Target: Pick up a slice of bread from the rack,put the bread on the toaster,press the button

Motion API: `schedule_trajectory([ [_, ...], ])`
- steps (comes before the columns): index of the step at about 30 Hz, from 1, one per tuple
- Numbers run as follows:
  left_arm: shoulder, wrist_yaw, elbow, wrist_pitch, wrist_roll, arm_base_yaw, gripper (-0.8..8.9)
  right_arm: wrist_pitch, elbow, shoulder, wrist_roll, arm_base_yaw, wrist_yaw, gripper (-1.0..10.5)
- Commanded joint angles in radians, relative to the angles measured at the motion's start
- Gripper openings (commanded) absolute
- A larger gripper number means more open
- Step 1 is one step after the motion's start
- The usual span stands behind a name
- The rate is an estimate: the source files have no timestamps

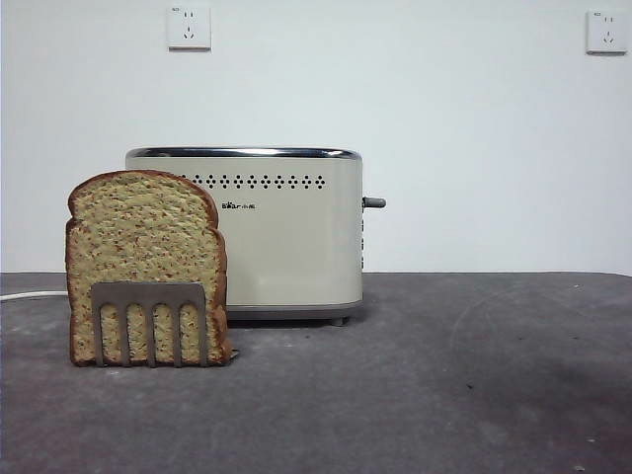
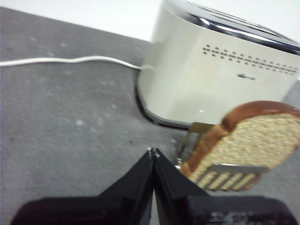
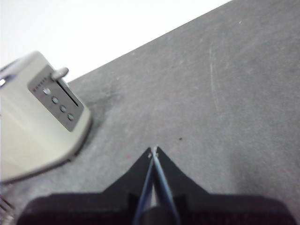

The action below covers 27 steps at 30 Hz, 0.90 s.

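Two end effectors clenched empty, left end effector (image 2: 153, 152) near racked slice of bread (image 2: 243, 140)

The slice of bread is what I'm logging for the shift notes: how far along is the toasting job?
Nothing looks done yet. The slice of bread stands in the rack, in front of the toaster. Nothing is in hand: the left gripper is shut and empty near the rack; the right gripper is shut over the bare table. Left: lift the slice, load it, press the lever.
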Motion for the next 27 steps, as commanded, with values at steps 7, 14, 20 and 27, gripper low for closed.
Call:
schedule_trajectory([
  [7,0.001,0.064,0.201,-0.085,-0.016,0.002,-0.08,-0.054,0.226,0.134,0.000,0.002,-0.016,-0.1],
  [14,0.089,0.160,0.372,-0.201,0.033,0.002,-0.08,-0.170,0.473,0.329,-0.146,0.002,-0.156,-0.1],
  [20,0.241,0.293,0.544,-0.343,0.181,0.002,-0.08,-0.377,0.709,0.497,-0.341,0.002,-0.330,-0.1],
  [27,0.450,0.427,0.759,-0.612,0.443,0.002,-0.08,-0.676,0.931,0.658,-0.548,0.005,-0.488,-0.1],
])
